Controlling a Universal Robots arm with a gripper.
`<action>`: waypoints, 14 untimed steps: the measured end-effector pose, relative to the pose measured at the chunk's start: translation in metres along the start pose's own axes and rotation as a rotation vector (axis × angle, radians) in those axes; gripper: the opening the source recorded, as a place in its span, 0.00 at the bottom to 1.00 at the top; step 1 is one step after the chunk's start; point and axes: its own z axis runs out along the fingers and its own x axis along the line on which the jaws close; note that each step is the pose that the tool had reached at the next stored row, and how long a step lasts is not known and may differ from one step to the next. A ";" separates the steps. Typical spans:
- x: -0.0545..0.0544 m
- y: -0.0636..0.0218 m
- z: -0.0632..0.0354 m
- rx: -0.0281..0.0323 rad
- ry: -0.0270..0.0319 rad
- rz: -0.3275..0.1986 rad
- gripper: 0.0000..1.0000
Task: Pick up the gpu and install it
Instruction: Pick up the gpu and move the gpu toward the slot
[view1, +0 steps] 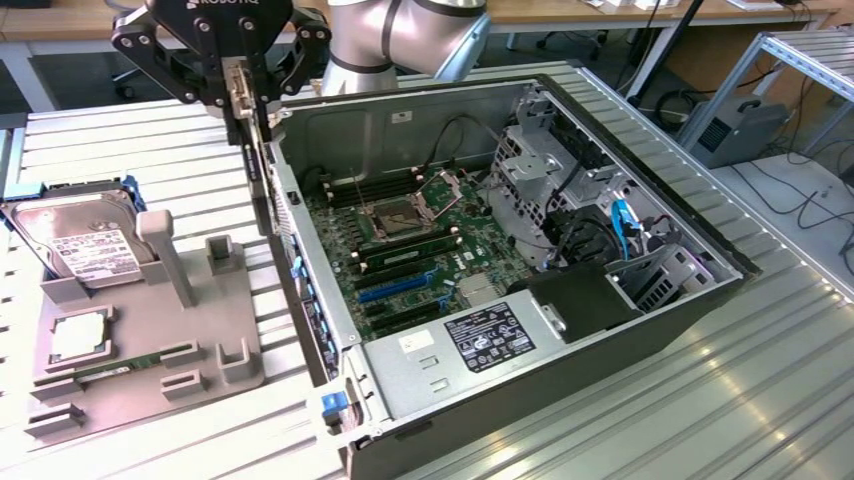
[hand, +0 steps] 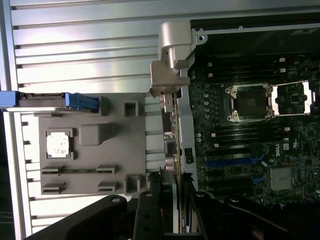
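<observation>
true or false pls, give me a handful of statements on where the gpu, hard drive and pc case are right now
1. The gripper is closed on the gpu. True.
2. The gpu is seated in a motherboard slot. False: it hangs edge-down from the gripper, by the wall of the case on the exterior view's left, clear of the motherboard.
3. The hard drive rests on the gray fixture, outside the case. True.
4. The case is closed. False: it lies open, with the motherboard exposed.
</observation>
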 end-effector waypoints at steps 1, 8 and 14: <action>-0.001 0.0000 0.0000 0.0001 0.0000 0.000 0.27; -0.005 0.0004 0.0004 0.0001 0.0000 0.000 0.27; -0.009 0.0007 0.0007 0.0001 0.0000 0.000 0.27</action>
